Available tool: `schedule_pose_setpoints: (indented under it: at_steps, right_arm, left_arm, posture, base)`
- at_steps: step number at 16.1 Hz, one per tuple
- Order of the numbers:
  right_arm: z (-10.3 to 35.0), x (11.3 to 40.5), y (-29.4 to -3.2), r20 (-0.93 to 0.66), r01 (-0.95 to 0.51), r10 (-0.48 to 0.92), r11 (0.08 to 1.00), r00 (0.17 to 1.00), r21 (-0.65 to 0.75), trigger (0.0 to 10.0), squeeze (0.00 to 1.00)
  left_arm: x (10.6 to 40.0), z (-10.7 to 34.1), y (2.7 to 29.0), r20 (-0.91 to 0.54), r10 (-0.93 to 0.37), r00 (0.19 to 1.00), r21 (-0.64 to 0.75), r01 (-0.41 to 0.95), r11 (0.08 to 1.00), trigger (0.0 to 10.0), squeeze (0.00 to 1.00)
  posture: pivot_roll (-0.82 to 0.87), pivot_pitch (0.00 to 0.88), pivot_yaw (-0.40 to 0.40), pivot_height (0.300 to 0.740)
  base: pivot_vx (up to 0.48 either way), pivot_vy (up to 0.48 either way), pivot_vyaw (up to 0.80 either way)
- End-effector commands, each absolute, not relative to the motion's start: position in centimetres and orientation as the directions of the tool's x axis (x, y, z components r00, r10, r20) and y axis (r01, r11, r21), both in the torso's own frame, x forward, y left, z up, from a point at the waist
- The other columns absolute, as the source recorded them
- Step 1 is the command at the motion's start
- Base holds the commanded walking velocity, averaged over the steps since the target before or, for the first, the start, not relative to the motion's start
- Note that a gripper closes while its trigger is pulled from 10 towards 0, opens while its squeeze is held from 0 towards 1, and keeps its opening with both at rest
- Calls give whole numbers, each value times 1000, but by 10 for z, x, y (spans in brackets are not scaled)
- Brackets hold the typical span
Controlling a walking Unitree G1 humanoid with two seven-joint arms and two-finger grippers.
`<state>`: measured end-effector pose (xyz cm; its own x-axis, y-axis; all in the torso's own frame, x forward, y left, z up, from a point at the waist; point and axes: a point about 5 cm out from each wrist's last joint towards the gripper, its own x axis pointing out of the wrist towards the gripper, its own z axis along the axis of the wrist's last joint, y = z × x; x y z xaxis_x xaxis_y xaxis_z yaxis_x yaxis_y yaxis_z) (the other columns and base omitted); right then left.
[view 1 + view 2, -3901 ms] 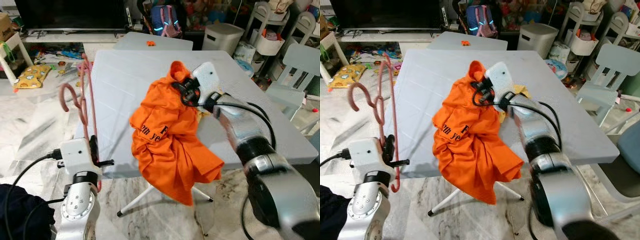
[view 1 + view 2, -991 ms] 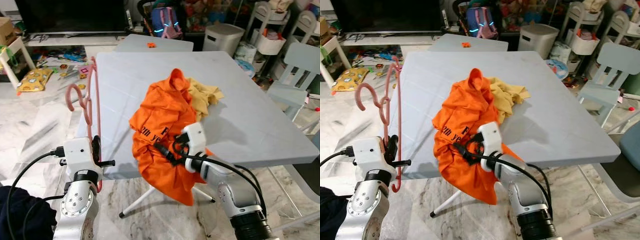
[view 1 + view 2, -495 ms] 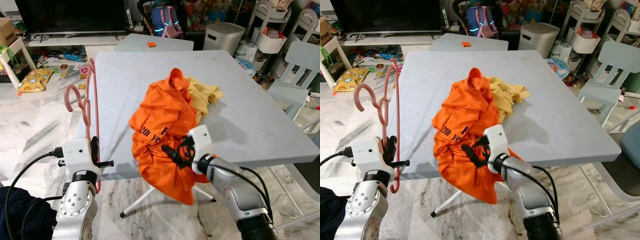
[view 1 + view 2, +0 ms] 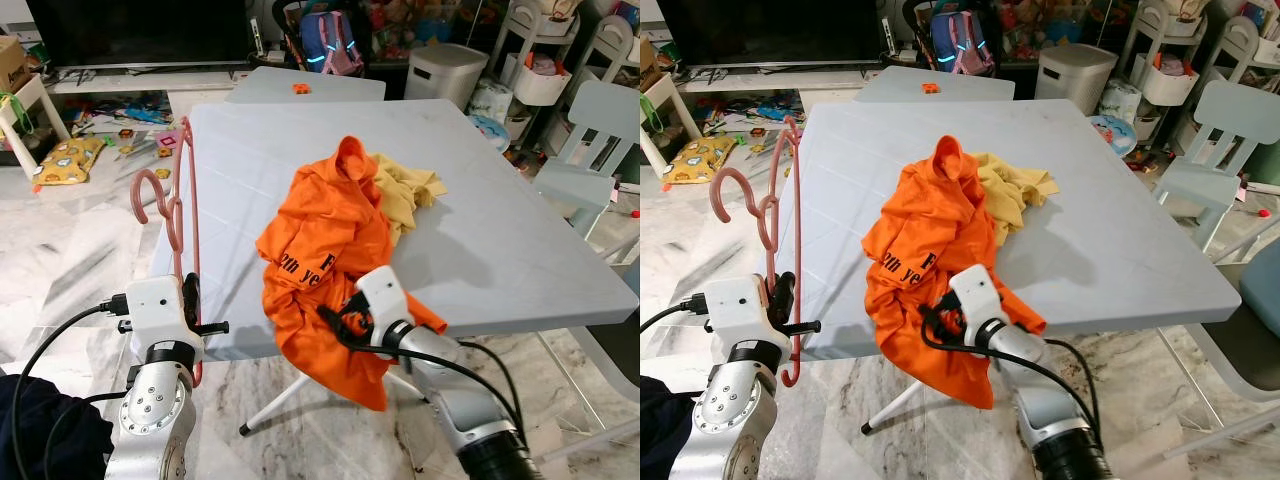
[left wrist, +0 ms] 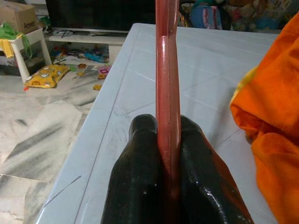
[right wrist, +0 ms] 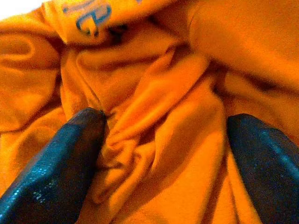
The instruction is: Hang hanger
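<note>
An orange T-shirt (image 4: 325,250) lies crumpled on the pale grey table (image 4: 500,250), with its lower part hanging over the front edge. Beside it is a yellow cloth (image 4: 405,195). At the table's left front corner my left gripper (image 5: 168,126) is shut on the bar of a pink hanger (image 4: 180,200), which stands upright with its hook to the left. My right gripper (image 4: 338,322) is at the table's front edge, pressed into the hanging orange fabric (image 6: 154,116). It is open, and its fingers (image 6: 51,172) are spread wide with folds of the shirt between them.
A smaller table (image 4: 305,85) stands behind this one. A pale chair (image 4: 600,125) is at the right, with a white bin (image 4: 440,70) and shelves behind it. Toys and a cushion (image 4: 62,155) litter the marble floor at the left. The table's white legs (image 4: 285,395) stand below the shirt.
My right gripper has come down from the shirt's collar on the tabletop to its hanging part at the front edge, and has shifted slightly left lately. The left gripper and hanger have stayed put.
</note>
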<state>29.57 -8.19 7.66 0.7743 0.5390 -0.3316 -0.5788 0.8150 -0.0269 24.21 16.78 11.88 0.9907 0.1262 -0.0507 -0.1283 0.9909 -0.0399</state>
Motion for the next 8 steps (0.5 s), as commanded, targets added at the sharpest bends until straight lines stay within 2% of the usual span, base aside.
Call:
schedule_pose_setpoints:
  at_steps: [1,2,5,8]
  right_arm:
    - [72,297,-78,-363,-588,547,809,754,-3,4588,0]
    - [70,297,-75,-378,-603,557,798,739,-4,0,0]
    - [62,299,-67,-419,-598,549,802,723,19,0,0]
    - [63,306,-65,-406,-525,511,847,758,87,0,0]
  left_arm:
    - [241,122,166,-39,121,992,-40,-122,992,10000,0]
    - [241,122,166,-39,122,992,-42,-123,992,10000,0]
    - [241,123,166,-37,126,991,-43,-127,991,10000,0]
    - [241,123,166,-36,127,991,-43,-129,991,10000,0]
  posture:
    - [-6,8,-21,740]
    - [-4,6,-23,740]
    - [1,2,-27,740]
    - [5,0,-27,740]
  base:
    - [0,0,0]
    - [0,0,0]
    - [0,0,0]
    - [0,0,0]
